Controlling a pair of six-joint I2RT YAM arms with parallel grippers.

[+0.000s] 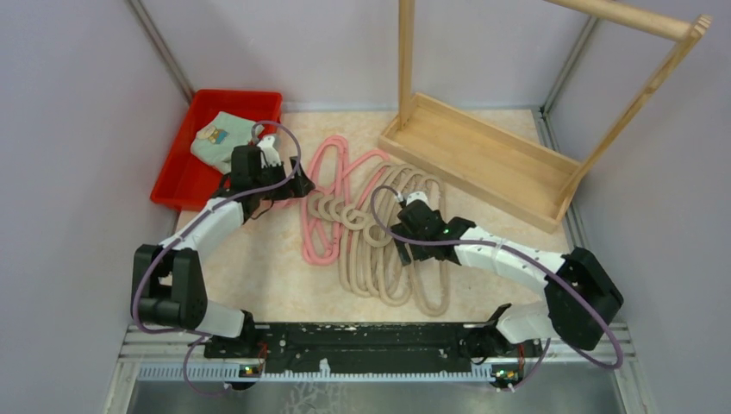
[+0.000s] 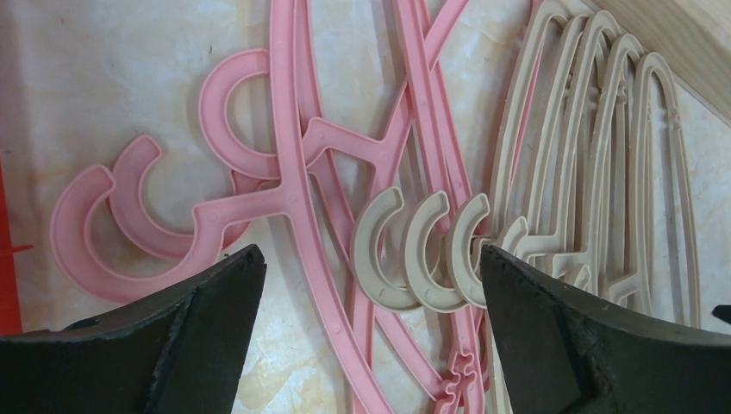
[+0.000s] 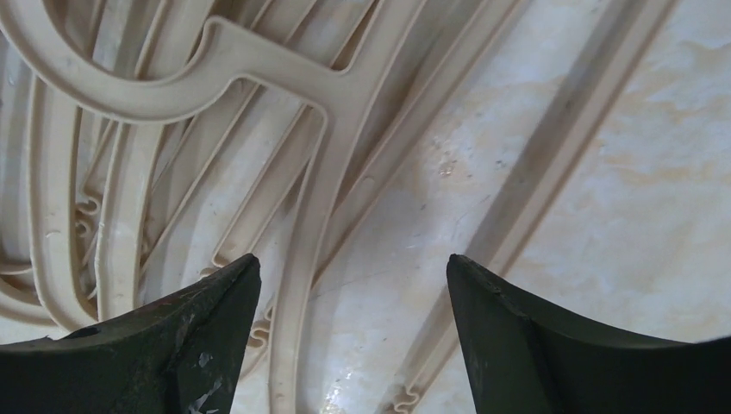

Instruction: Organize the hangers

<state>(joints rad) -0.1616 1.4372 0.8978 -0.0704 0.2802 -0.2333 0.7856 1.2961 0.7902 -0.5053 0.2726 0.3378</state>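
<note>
While the pink hangers [image 1: 305, 241] and beige hangers [image 1: 366, 272] lie tangled at mid-frame, the left gripper [image 2: 371, 259] hangs empty, jaws apart, over the hooks; the right gripper [image 3: 353, 263], likewise spread, straddles a beige stem, probably to pull one free.

Readable text, brands, numbers, signs: none.
Item 1: small yellow-and-blue patch [image 1: 215, 135] on the folded grey-green cloth [image 1: 231, 129] inside the red bin [image 1: 179, 177]; too small to read.
Item 2: pink hangers [image 2: 289, 129] and beige hangers [image 3: 336, 112], right of the bin; plain moulded plastic, nothing legible.
</note>
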